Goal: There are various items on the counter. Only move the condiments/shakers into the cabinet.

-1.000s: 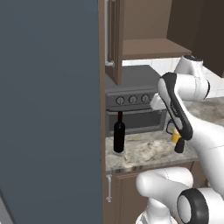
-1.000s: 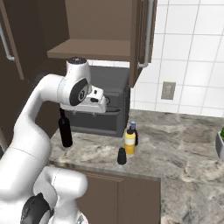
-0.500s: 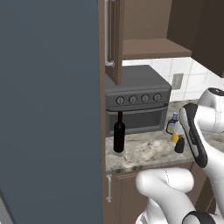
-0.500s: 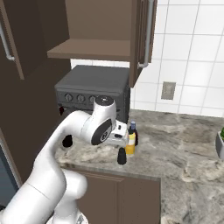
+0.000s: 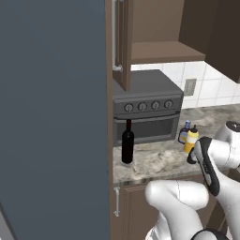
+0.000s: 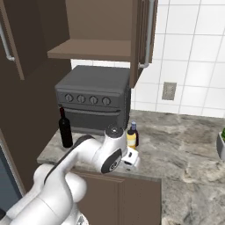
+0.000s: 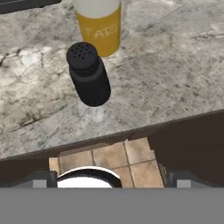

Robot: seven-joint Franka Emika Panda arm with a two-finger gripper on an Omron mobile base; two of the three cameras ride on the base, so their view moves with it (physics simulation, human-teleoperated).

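In the hand view a short black shaker [image 7: 87,74] stands on the speckled counter [image 7: 166,74], with the yellow squeeze bottle [image 7: 98,24] just behind it. My gripper [image 7: 110,179] hangs open over the counter's front edge, short of the shaker, with nothing between its fingertips [image 7: 41,179]. The yellow bottle [image 5: 191,139] and the blue-purple bottle [image 5: 185,131] stand together in front of the oven's right end. The yellow bottle [image 6: 131,140] also shows just behind my wrist. The wall cabinet [image 6: 92,48] is open, its door with the silver bar handle [image 6: 149,35] swung out, and its shelf [image 5: 164,50] is bare.
A tall dark wine bottle [image 5: 127,143] stands at the counter's left end before a grey toaster oven [image 5: 147,110]. A large dark panel [image 5: 51,117] walls off the left. A pot [image 6: 221,145] sits at the far right. Brown base cabinets [image 6: 132,197] lie below the counter.
The arm has swung down from in front of the oven to the counter's front edge, near the shaker. The gripper has stayed open. The bottles have not moved.
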